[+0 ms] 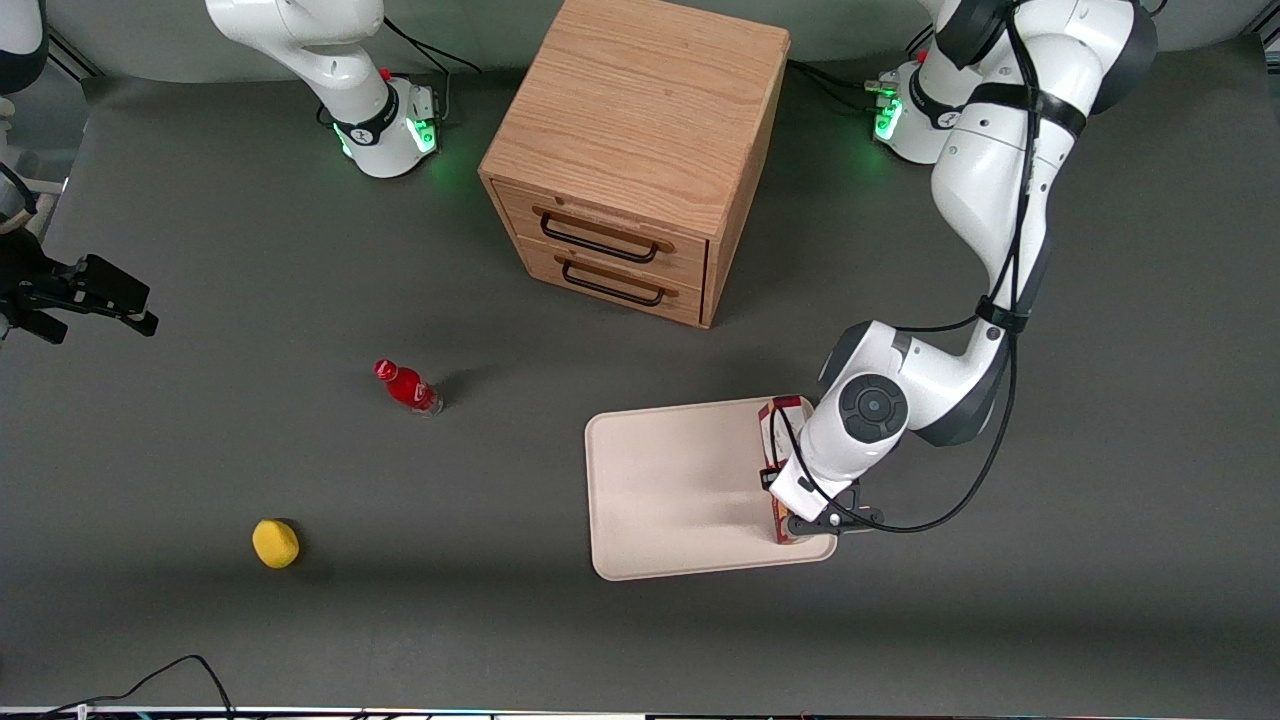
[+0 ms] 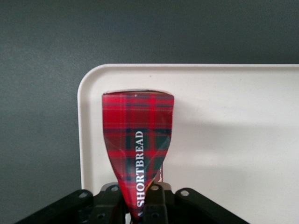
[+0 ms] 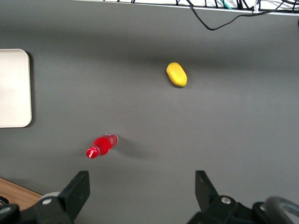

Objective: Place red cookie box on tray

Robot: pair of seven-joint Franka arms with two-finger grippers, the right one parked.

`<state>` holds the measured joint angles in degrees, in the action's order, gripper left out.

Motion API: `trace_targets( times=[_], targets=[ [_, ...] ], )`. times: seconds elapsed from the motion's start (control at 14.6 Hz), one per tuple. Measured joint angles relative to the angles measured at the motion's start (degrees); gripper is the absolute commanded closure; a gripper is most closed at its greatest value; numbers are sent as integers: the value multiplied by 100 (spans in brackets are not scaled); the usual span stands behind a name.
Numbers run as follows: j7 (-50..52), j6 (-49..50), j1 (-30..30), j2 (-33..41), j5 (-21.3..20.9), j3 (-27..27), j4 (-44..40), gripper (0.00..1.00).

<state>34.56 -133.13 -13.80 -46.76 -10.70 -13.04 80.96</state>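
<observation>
Red cookie box point(image 2: 138, 140) pinched in closed gripper point(image 2: 140, 198), over tray point(image 1: 660, 490) along rim at working arm's end, fully inside edge. Judgement: lower until box rests flat on tray, then release; avoid tipping onto rim.

The tray point(image 1: 680, 490) lies on the table point(image 1: 200, 250), nearer the front camera than the wooden cabinet point(image 1: 630, 150), whose two drawers face that camera. The red cookie box point(image 2: 138, 144) stands on edge on the tray, along the rim at the working arm's end, one end close to a tray corner. The left gripper point(image 1: 790, 500) sits over the box, its fingers point(image 2: 156, 198) closed around it. A bottle point(image 1: 407, 387) lies toward the parked arm's end of the table, well apart from the tray. A lemon-shaped object point(image 1: 275, 543) lies nearer the front camera than the bottle.
</observation>
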Motion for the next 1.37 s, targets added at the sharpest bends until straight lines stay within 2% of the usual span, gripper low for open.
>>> trace_targets(
  times=[0.27, 0.55, 0.75, 1.03, 1.17, 1.37],
  targets=[
    [-5, 111, 12, 6, -90, 24, -148, 0],
    [-37, 920, 44, 287, -116, 23, -395, 0],
    [-427, 2173, 163, 1133, -81, 25, -504, 0],
    [-1928, 3628, 791, 2353, 157, 47, -483, 0],
    [-2562, 4092, 1148, 2776, 261, 58, -401, 0],
    [-3047, 4283, 1498, 3470, 380, 65, 72, 0]
  ],
)
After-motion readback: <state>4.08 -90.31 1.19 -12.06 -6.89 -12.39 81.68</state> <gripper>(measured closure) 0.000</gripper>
